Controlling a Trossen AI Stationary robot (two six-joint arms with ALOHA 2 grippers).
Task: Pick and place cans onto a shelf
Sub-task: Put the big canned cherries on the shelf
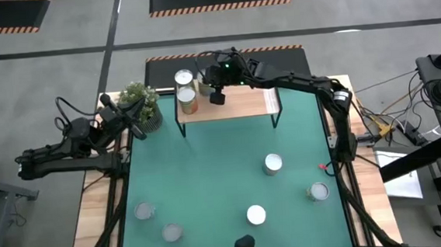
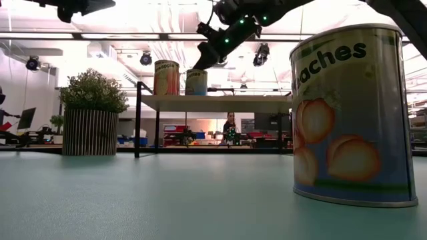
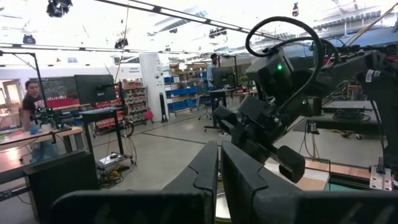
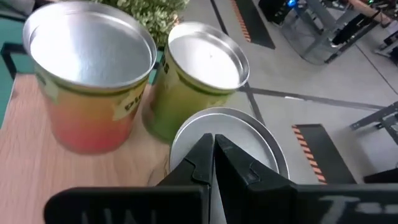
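Cans (image 1: 186,91) stand at the shelf's (image 1: 239,104) left end; the right wrist view reveals a third (image 4: 249,134) beneath the right gripper's (image 4: 213,149) closed fingers. Five more dot the bench (image 1: 208,171), and the left gripper (image 3: 219,158) waits shut by the plant (image 1: 140,104).

Bright overhead ceiling lamps (image 2: 145,59) wash the room behind into white glare in the low view, soft faint shadows lie on the green-topped desk (image 1: 224,170), and the silvery round-topped cans (image 4: 93,74) look motion-blurred close up.
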